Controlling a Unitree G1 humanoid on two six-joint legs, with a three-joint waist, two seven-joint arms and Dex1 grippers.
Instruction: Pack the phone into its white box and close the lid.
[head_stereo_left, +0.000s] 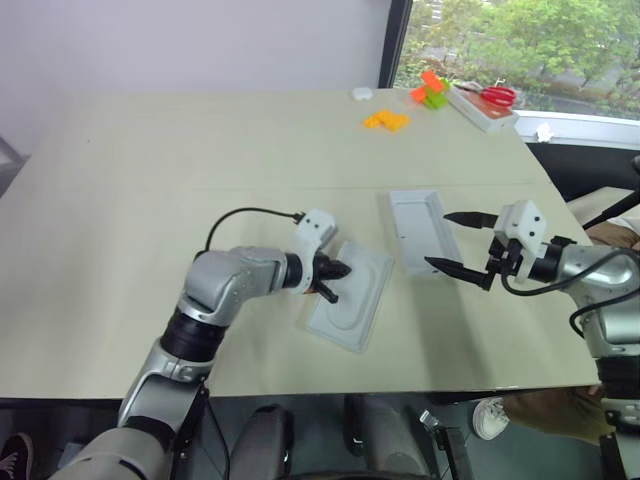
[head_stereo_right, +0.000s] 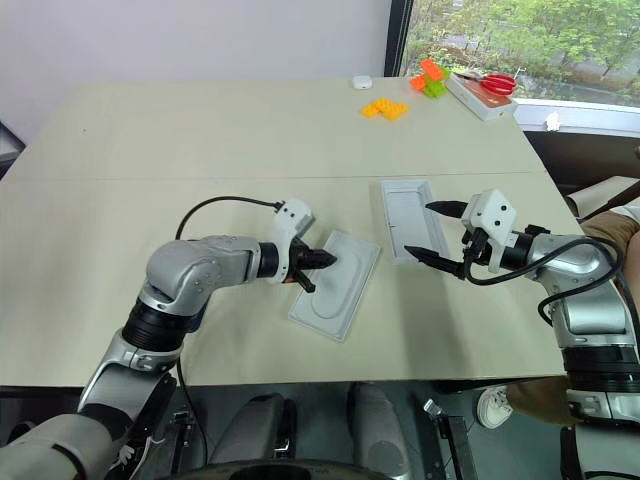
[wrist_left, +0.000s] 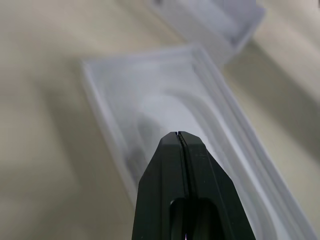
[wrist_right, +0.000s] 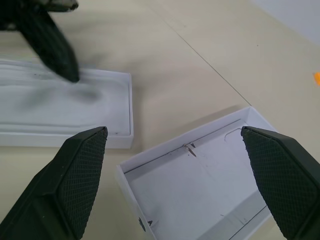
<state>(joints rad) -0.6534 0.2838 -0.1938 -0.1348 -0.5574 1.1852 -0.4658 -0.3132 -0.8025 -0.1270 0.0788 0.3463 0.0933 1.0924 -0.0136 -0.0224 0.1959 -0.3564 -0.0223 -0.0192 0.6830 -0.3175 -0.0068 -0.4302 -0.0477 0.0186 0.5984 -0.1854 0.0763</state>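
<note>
Over the oval-recess insert the left claw is pressed shut and empty, the right claw is spread wide beside the white-inside lid, and orange blocks and scissors are seen across the bench.

Orange blocks, a green block and red scissors sit near the window.

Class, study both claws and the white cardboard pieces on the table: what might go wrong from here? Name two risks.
1. The left claw, shut, hangs over the thin white insert with an oval recess; a push could slide it.
2. The right claw stands open beside the shallow white open cardboard box, which lies close to the insert; closing there might knock it askew.
</note>
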